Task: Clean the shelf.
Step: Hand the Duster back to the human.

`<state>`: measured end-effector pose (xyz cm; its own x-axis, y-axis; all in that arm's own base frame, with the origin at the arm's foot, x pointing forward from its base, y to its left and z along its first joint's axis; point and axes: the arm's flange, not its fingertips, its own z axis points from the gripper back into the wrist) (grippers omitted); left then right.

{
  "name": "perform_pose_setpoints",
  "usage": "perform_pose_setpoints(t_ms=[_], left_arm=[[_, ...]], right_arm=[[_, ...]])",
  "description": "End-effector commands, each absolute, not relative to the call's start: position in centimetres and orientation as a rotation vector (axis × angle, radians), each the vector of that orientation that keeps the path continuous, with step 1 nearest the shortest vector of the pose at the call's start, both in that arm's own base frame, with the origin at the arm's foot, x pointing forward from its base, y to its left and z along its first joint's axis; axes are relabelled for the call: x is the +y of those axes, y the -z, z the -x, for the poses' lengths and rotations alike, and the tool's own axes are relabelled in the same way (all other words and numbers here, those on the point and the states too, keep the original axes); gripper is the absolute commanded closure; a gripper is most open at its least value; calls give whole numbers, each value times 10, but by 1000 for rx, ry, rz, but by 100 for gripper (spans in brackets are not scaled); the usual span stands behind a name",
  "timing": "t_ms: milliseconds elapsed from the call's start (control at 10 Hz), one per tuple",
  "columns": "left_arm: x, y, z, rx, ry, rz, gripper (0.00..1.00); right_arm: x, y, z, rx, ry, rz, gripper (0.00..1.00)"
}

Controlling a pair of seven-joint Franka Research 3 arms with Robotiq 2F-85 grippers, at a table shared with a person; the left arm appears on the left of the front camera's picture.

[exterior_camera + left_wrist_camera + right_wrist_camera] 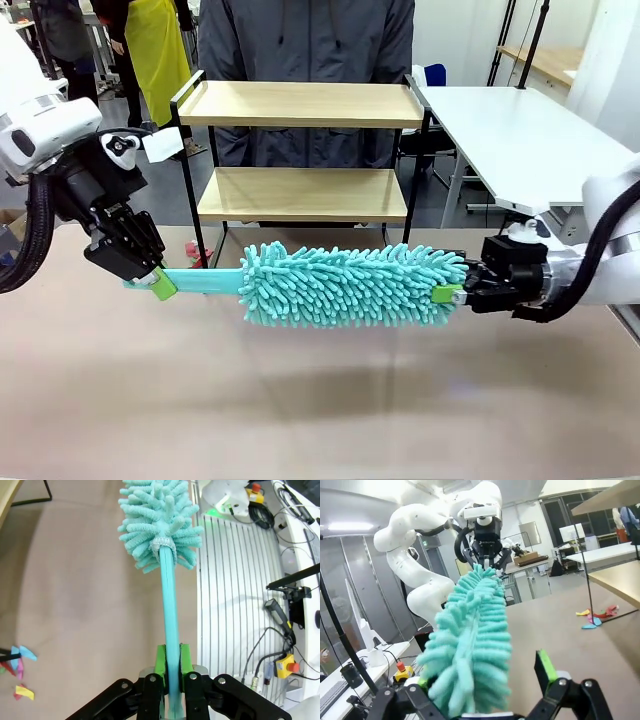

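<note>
The left gripper is pinching the duster by its flat teal handle, pads pressed on both sides. The fluffy head is stretching away from it toward the right gripper, whose fingers are standing spread around the head's tip. The shelf is standing beyond both grippers, with a person behind it.
</note>
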<state>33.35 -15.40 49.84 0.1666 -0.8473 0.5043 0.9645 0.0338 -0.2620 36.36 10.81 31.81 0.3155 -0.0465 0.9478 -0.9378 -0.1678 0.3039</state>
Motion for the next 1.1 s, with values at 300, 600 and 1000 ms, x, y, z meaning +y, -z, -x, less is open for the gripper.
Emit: perform_pose_setpoints(t_ms=[300, 600, 1000], left_arm=[[-153, -500, -333, -234, 1416, 619, 87], [-153, -500, -333, -234, 1416, 619, 87], [-153, -500, -333, -234, 1416, 619, 87]], right_arm=[[150, -329, -277, -935, -1033, -1517, 0], [149, -330, -278, -919, -1053, -1482, 100], [140, -328, -285, -911, -1040, -1458, 100]])
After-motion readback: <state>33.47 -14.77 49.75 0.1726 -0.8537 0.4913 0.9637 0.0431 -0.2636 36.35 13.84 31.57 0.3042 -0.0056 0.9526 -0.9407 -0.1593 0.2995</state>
